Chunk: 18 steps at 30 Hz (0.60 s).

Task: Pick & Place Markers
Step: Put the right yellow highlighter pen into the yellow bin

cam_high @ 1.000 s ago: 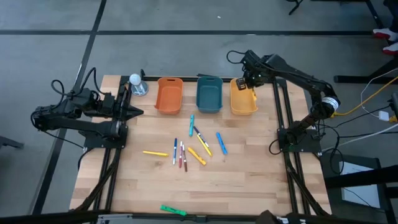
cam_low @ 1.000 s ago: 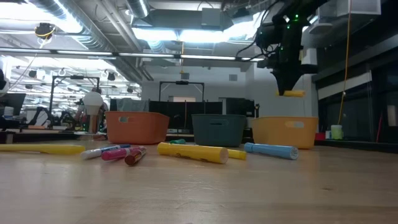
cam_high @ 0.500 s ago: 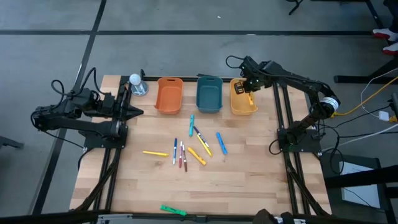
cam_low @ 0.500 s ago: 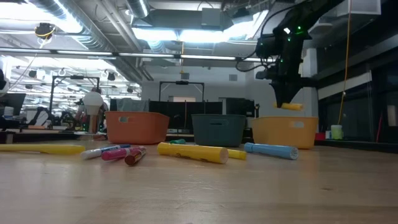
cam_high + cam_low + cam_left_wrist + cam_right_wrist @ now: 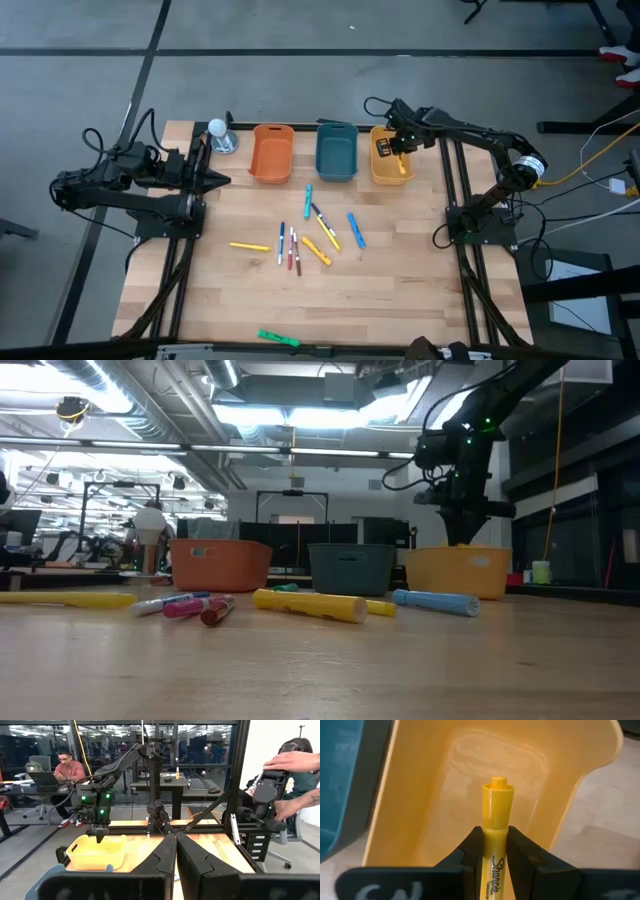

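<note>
High view: wooden surface (image 5: pixel 390 280) w/ loose markers (image 5: pixel 300 240) mid-way; left gripper (image 5: pixel 215 180) parked at left edge, jaws closed. Right gripper (image 5: pixel 398 150) sits over yellow bin (image 5: pixel 377 172), jaws clamped on yellow marker (image 5: pixel 496 820), capped end sticking out past the tips into the bin.

Both arms are dark, near black, built of slim jointed links with black cables looping off them. The right arm (image 5: pixel 470 128) has an orange-and-white band at the joint nearest the table's (image 5: pixel 400 300) right edge, and small green lights glow on its wrist. The left hand (image 5: pixel 176 865) ends in two broad, flat black fingers tapering to a wedge. The right hand (image 5: pixel 496 847) has matching matte black fingers.
</note>
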Available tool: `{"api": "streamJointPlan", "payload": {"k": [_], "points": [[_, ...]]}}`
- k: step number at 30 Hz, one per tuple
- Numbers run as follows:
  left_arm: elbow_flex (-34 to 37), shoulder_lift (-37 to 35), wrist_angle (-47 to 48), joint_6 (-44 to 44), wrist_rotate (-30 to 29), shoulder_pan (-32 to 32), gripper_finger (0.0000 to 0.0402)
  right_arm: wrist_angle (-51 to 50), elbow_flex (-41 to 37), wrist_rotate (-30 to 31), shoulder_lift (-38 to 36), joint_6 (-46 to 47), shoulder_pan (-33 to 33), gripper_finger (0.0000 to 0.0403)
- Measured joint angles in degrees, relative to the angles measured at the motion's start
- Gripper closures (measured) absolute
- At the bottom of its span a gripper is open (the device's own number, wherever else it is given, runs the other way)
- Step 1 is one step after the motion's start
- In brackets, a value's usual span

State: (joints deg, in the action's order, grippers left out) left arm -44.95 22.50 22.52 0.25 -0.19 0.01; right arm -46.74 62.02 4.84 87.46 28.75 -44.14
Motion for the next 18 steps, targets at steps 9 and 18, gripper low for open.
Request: {"api": "streamJointPlan", "payload": {"k": [9,18], "points": [[0.0,0.0,0.0,0.0,0.0,0.0,0.0393,3.2,-1.6,0.1,0.0,-0.1,0.0,0.0338],[0.0,0.0,0.0,0.0,0.0,0.0,0.0389,3.6,-1.6,0.1,0.0,0.6,0.0,0.0338]]}}
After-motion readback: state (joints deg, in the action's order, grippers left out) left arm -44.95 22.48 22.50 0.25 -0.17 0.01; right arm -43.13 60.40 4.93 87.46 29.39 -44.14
